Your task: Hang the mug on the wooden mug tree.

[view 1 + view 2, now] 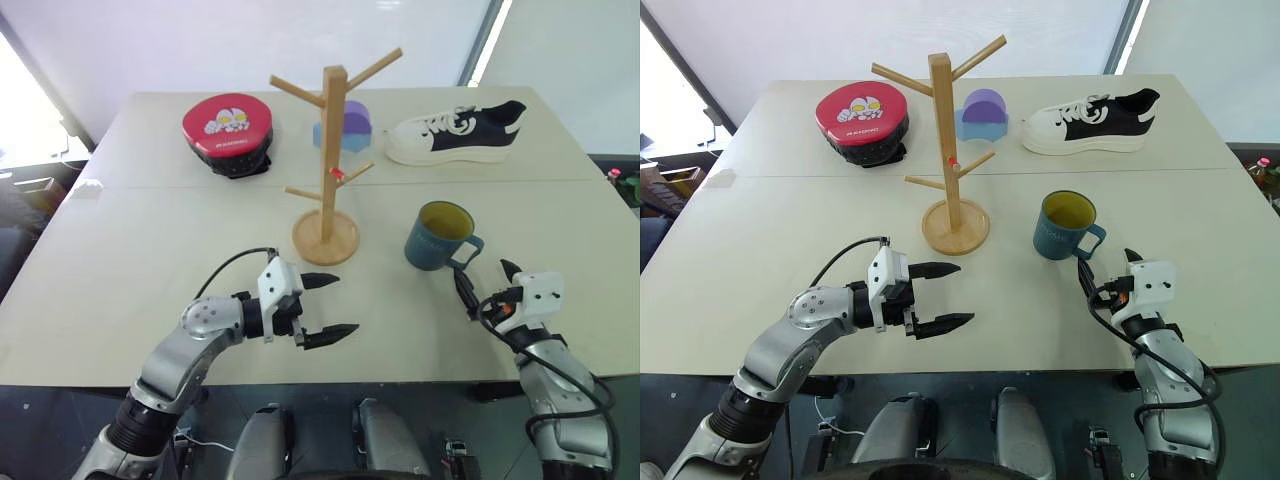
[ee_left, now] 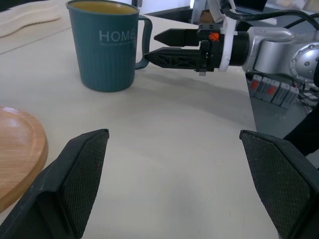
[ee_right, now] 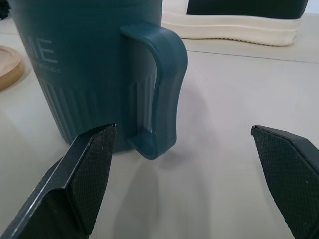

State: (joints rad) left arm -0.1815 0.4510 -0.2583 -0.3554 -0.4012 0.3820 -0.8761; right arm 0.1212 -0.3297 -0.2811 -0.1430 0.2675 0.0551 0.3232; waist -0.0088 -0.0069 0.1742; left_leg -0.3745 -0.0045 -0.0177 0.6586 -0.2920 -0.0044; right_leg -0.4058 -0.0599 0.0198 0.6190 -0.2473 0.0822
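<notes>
The teal-blue mug (image 1: 440,236) with a yellow inside stands upright on the table, right of the wooden mug tree (image 1: 329,160), its handle (image 3: 160,89) turned to the right. My right gripper (image 1: 487,281) is open just short of that handle and level with it, touching nothing. The handle stands ahead of the gap between the jaws. My left gripper (image 1: 347,304) is open and empty, pointing right toward the mug from in front of the tree's round base (image 1: 325,238). The left wrist view shows the mug (image 2: 107,50) with the right gripper (image 2: 152,46) at its handle.
At the back of the table are a red round case with a cartoon print (image 1: 230,130), a purple and blue object (image 1: 346,125) behind the tree, and a white and black sneaker (image 1: 455,133). The table's near edge (image 1: 400,378) runs under both arms.
</notes>
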